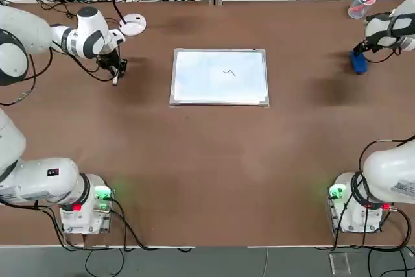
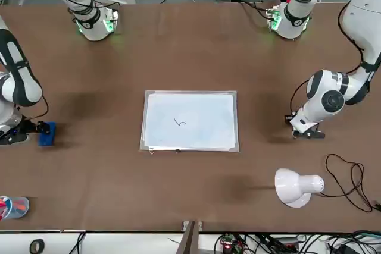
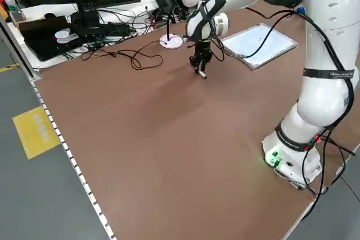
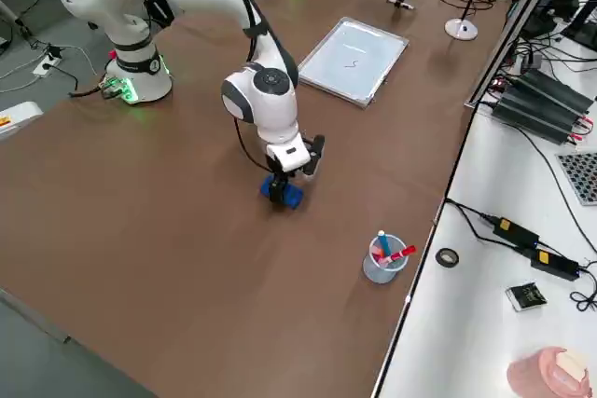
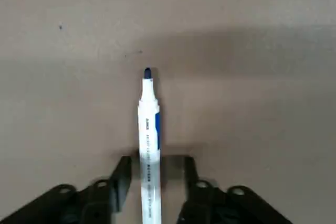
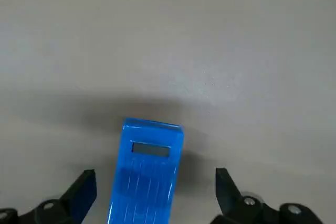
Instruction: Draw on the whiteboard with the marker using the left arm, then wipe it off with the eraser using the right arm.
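- Marker, slim white pen with dark tip (image 5: 148, 145), lies between my left gripper's (image 5: 152, 174) parted fingers, left of the silver-framed whiteboard (image 1: 219, 76).
- My right gripper (image 6: 155, 190) spreads wide around the blue block eraser (image 6: 147, 169).

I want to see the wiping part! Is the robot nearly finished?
About halfway. Drawing looks done: a small squiggle sits on the whiteboard. The left gripper, off beside the board, has its jaws apart around the marker. The right gripper hangs open over the eraser. Grabbing it and wiping remain.
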Robot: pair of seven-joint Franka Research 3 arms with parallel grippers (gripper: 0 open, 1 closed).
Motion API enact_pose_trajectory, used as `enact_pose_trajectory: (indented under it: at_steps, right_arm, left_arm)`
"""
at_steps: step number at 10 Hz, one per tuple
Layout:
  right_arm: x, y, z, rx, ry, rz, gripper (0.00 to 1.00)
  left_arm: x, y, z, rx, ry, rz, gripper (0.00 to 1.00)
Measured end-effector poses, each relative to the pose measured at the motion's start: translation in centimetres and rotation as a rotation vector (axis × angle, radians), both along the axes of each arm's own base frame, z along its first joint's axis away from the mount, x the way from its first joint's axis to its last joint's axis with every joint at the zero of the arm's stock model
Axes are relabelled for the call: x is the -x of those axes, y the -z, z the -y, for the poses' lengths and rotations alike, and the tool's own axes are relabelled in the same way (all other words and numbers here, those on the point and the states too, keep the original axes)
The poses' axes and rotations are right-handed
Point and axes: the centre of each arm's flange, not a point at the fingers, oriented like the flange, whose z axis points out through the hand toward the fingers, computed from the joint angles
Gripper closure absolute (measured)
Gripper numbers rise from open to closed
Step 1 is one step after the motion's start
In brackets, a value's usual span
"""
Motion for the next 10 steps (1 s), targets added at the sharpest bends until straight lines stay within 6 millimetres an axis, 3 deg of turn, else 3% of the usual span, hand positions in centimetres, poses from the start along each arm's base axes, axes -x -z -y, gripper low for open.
enact_pose_trajectory:
  at_steps: [3, 5, 7, 10]
  right_arm:
    - [0.3, 0.5, -0.6, 0.003, -0.007, 0.011, 0.0]
    - [0.5, 0.7, -0.8, 0.002, -0.01, 0.008, 0.0]
    - [0.5, 0.8, -0.8, 0.002, -0.01, 0.01, 0.0]
    - [0.5, 0.8, -0.8, 0.004, -0.009, 0.015, 0.0]
  left_arm:
    - [-1.6, -2.0, 0.0, 0.001, -0.003, 0.048, 0.16]
    - [-3.0, -5.2, -0.2, -0.011, -0.005, 0.087, 0.0]
    - [-4.3, -10.1, -0.4, -0.036, -0.011, 0.119, 0.0]
    - [-5.0, -18.9, -0.6, -0.067, -0.023, 0.214, 0.0]
